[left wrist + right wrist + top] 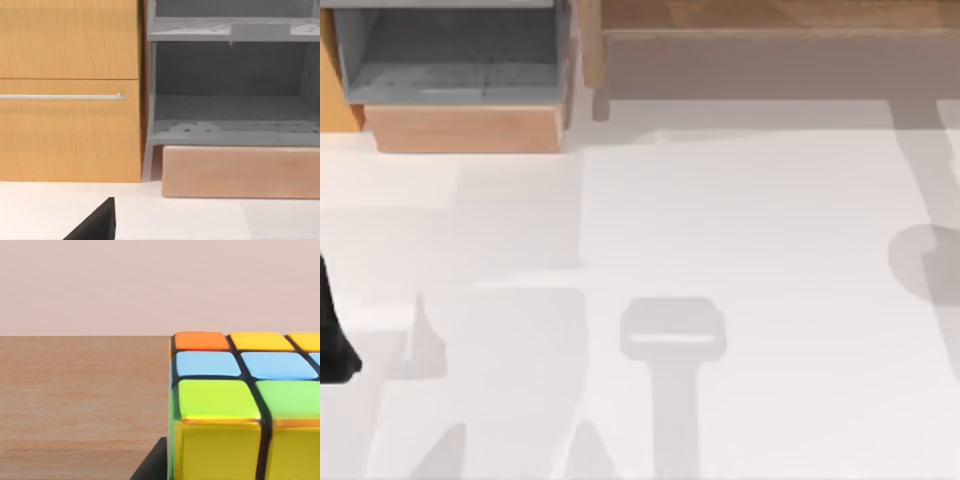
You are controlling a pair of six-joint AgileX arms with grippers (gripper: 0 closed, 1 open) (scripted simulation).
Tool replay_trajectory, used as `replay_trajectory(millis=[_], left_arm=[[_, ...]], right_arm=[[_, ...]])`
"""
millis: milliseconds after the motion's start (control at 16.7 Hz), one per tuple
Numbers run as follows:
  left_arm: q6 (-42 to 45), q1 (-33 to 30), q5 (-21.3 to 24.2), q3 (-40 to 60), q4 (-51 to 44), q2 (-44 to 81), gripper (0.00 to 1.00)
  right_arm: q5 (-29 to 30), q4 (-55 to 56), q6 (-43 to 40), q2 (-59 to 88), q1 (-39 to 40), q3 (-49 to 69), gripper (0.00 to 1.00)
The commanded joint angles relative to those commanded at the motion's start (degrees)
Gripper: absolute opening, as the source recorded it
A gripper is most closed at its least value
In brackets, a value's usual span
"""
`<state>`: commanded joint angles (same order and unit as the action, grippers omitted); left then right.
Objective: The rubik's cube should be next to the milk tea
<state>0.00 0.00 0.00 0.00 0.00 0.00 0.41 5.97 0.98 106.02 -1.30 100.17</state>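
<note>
From above, I see my left arm (pixel 334 340) as a dark shape at the white floor's (pixel 740 220) left edge. Its wrist camera faces a grey shelf (pixel 230 135) beside an orange cabinet (pixel 70 90). My right wrist camera sits just beside the rubik's cube (pixel 245 405), on a wooden surface (pixel 80 400); I cannot tell either gripper's state.

rubik's cube (pixel 235 405) rests upright on a brown wooden surface.
</note>
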Motion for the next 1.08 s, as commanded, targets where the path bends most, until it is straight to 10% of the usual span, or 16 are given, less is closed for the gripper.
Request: replay_trajectory(millis=[480,1080], left_arm=[[0.0,0.0,0.0,0.0,0.0,0.0,1.0],[0.0,0.0,0.0,0.0,0.0,0.0,1.0]], right_arm=[[-3.77,-8.51,1.08,-7.79,-10.09,2.92,0.0],[-6.93,-55.54,5.5,-2.0,-4.33,1.74,0.0]])
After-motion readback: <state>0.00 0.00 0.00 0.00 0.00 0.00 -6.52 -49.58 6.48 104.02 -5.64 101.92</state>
